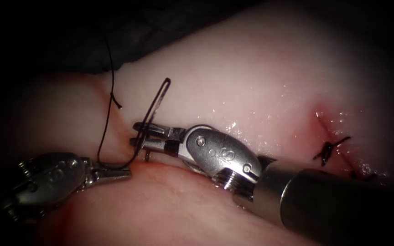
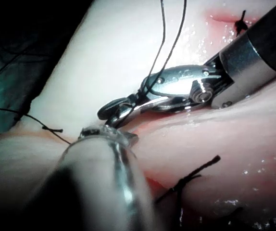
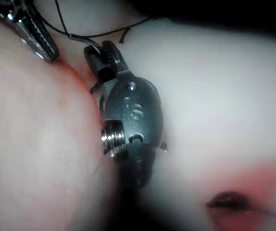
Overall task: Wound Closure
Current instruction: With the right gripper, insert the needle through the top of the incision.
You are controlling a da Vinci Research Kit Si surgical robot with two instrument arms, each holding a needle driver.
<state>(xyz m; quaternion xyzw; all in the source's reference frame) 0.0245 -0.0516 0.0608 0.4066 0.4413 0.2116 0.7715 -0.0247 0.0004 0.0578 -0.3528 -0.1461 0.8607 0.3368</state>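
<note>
My right tool (image 1: 137, 135) comes in low from the right across the tissue (image 1: 261, 77), its jaws slightly parted near the left end of the cut (image 1: 169, 165). A doubled loop of thread (image 1: 158, 102) rises steeply from those jaws to a hairpin bend above them; whether the jaws bite the loop or it merely passes between them, I cannot tell. A short metal stub (image 1: 147, 156), possibly the needle, shows just under the right tool's jaws at the edge of the cut, but it is too small to identify, and I cannot say whether it sits in the tissue. My left tool (image 1: 121, 171) lies below and left of the right tool, well apart from the loop, with its jaws closed beside a dark strand. From there the strand curves up along the left of the cut to a small knot (image 1: 113, 95) with a short tail, then climbs on into the dark. In the left wrist view the right tool (image 2: 116, 109) shows thread crossing its jaws, and in the right wrist view the same tool (image 3: 99, 55) shows thread running past its tip. To the right, a finished stitch (image 1: 327, 149) with cut ends sits across the cut amid red fluid (image 1: 329, 123).
</note>
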